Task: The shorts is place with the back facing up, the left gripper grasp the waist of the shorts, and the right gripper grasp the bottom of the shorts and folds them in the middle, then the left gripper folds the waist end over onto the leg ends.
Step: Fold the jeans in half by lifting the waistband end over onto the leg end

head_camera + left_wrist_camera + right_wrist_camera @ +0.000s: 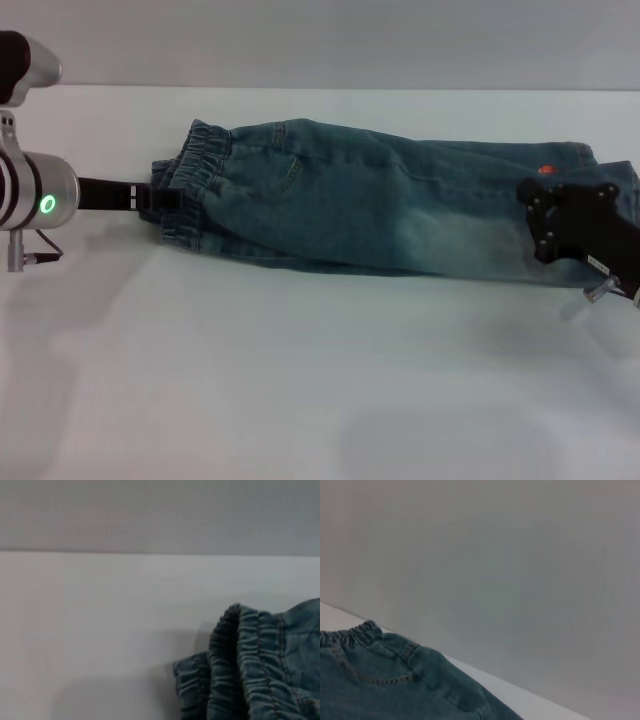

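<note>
The blue faded-denim shorts (380, 200) lie folded lengthwise on the white table (300, 380), with a back pocket (285, 165) facing up. The gathered elastic waist (195, 160) is at the left end. My left gripper (165, 198) reaches in from the left and is shut on the bunched waistband, which the left wrist view shows doubled over (240, 665). At the right end my right gripper (545, 220) sits over the pale leg ends, hiding the hems beneath it. A small orange ball print (545, 170) shows just beyond it. The right wrist view shows the shorts (395, 690) and waist (355, 632).
A pale wall (320, 40) runs behind the table's far edge. Bare white tabletop stretches in front of the shorts toward me.
</note>
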`<move>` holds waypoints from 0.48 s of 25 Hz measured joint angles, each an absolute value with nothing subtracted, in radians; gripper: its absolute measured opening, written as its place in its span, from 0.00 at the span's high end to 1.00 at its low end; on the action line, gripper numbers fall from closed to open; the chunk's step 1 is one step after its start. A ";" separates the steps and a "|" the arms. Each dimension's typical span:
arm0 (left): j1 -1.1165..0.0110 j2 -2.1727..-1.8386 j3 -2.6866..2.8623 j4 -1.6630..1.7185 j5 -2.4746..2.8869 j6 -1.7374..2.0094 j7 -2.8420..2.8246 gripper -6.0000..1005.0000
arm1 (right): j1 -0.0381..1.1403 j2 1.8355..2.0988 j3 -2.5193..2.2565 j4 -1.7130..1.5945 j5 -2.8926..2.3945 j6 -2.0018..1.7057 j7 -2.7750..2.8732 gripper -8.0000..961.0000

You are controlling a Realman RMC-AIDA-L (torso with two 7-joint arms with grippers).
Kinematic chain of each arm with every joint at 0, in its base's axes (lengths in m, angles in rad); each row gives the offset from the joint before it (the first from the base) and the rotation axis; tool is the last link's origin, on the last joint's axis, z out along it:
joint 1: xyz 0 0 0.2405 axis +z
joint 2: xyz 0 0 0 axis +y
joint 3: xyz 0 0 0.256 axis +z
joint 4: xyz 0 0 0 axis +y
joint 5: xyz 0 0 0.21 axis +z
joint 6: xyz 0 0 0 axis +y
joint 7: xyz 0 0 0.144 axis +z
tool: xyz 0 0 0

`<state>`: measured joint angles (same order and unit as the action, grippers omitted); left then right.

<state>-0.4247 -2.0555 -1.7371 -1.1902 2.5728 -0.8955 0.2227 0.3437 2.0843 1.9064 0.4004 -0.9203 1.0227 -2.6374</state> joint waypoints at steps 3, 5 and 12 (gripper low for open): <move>-0.437 -2.055 -1.743 -1.164 2.573 -0.896 0.233 0.15 | 0.339 2.085 1.906 0.397 -0.920 1.024 -2.638 0.99; -0.439 -2.055 -1.743 -1.160 2.572 -0.894 0.235 0.15 | 0.335 2.085 1.905 0.397 -0.921 1.024 -2.638 0.99; -0.451 -2.056 -1.739 -1.145 2.566 -0.898 0.238 0.15 | 0.322 2.084 1.888 0.398 -0.920 1.025 -2.637 0.99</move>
